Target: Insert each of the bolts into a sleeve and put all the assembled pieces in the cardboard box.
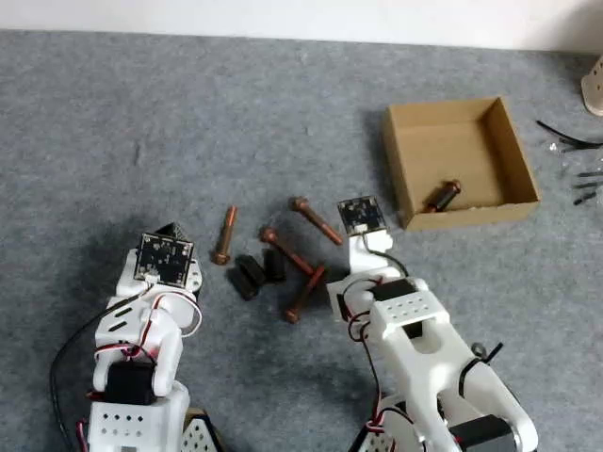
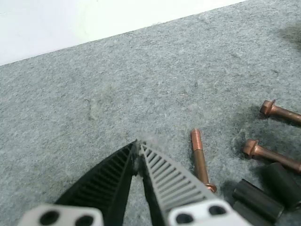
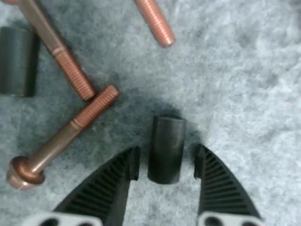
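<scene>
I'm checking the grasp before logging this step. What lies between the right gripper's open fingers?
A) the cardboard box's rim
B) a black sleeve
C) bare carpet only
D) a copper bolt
B: in the right wrist view, the black sleeve lies on the carpet directly between the two spread fingers of the right gripper.

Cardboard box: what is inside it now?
One bolt in a dark sleeve lies in the cardboard box, by its near wall. That wall may hide a strip of floor.
</scene>
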Controlling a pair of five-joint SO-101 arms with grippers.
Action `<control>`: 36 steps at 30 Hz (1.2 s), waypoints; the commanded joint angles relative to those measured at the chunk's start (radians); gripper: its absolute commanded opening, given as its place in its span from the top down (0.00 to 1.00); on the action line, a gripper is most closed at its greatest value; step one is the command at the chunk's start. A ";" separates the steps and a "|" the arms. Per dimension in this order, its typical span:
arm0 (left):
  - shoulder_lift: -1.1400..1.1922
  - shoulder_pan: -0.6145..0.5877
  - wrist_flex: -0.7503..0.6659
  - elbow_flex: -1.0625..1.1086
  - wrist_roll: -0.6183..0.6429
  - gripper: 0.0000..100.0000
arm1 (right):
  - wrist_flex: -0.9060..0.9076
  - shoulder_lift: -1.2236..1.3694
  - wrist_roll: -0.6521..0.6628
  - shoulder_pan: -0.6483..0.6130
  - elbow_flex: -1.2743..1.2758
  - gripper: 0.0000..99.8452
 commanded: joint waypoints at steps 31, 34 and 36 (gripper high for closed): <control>0.047 -0.002 -0.025 -0.041 0.049 0.99 | 0.114 -1.179 0.068 0.077 0.447 1.00; 0.208 -0.001 -0.032 -0.105 0.048 0.99 | 0.170 -1.282 0.069 0.077 0.456 1.00; 0.361 -0.001 -0.091 -0.151 0.048 0.99 | 0.213 -1.339 0.069 0.077 0.456 1.00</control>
